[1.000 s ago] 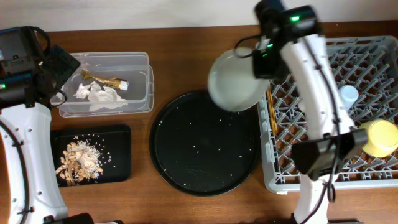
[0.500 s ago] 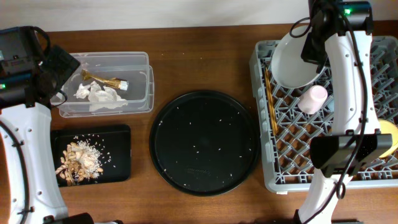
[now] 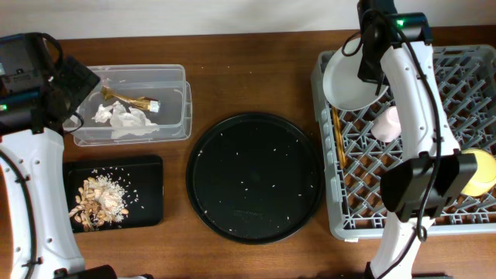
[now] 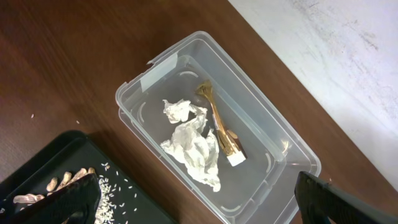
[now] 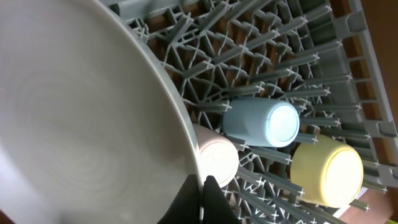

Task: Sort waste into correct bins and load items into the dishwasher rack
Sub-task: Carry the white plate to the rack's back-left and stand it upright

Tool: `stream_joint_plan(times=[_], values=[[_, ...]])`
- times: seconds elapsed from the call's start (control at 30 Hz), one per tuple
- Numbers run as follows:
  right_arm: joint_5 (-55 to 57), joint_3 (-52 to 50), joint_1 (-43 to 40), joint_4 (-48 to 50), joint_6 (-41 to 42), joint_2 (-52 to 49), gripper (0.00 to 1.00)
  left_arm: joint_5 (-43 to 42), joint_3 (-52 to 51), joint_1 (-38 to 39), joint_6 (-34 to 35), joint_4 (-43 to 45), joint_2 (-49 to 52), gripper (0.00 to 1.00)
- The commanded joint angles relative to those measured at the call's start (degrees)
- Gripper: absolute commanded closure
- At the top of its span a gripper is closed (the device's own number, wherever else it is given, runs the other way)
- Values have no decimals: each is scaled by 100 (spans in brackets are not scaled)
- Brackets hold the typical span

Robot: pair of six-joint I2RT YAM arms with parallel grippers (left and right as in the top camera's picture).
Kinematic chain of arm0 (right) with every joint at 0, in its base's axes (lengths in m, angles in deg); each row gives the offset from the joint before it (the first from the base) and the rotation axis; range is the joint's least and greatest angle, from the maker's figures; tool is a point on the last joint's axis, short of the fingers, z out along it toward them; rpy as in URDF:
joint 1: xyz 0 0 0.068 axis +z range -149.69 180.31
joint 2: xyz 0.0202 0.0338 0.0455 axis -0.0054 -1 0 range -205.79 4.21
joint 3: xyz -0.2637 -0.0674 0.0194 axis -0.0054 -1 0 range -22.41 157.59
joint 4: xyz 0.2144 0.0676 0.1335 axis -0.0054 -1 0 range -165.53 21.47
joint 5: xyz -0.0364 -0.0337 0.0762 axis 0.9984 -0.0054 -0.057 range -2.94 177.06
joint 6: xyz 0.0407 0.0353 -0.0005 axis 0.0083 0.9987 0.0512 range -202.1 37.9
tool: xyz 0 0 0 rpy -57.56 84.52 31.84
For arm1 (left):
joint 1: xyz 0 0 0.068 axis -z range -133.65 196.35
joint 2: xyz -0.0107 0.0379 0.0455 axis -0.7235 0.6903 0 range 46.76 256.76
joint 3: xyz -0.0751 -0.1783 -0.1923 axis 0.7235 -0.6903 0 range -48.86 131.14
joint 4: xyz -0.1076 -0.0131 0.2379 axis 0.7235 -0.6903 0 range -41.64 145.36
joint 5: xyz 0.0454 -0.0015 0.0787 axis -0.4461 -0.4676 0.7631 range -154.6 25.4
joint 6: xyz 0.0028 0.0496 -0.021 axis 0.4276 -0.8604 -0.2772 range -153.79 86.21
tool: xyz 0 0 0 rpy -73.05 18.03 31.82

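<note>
Loading the plate: the right gripper [image 5: 200, 190], jaws clamped on the grey-white plate [image 3: 349, 77], holds it over the dishwasher rack [image 3: 465, 77] at its far-left corner (left gripper [image 4: 199, 202] idle, jaws apart), and lowering it between pegs looks next.

- Bright, even light from above falls on the tabletop [image 3: 232, 70], with only faint, soft shadows.
- The walls of the clear box [image 4: 186, 56] show mild glare.
- Seen very close, the plate [image 5: 81, 93] looks soft, and the right gripper [image 5: 202, 202] is dark and blurred.

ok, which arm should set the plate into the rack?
Right. The right claw is shut on the plate above the rack; the left claw hangs open over the clear box, far from the rack.
</note>
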Motion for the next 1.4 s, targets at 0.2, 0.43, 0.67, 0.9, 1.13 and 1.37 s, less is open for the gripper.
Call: stream_joint_plan(times=[0.2, 0.43, 0.67, 0.9, 1.13, 1.37], values=[[839, -90, 31, -24, 70, 107, 96, 42, 4, -31, 15, 4, 22, 0], [737, -92, 573, -26, 61, 107, 96, 44, 4, -31, 15, 4, 22, 1], [234, -83, 929, -426, 70, 236, 55, 42, 4, -31, 15, 4, 22, 1], [-966, -74, 997, -1558, 546, 1851, 28, 42, 4, -31, 15, 4, 22, 1], [-2422, -2551, 1259, -1530, 238, 4977, 27, 42, 4, -31, 15, 4, 22, 1], [-2715, -4509, 1300, -1554, 365, 7075, 2, 42, 4, -31, 15, 4, 22, 1]])
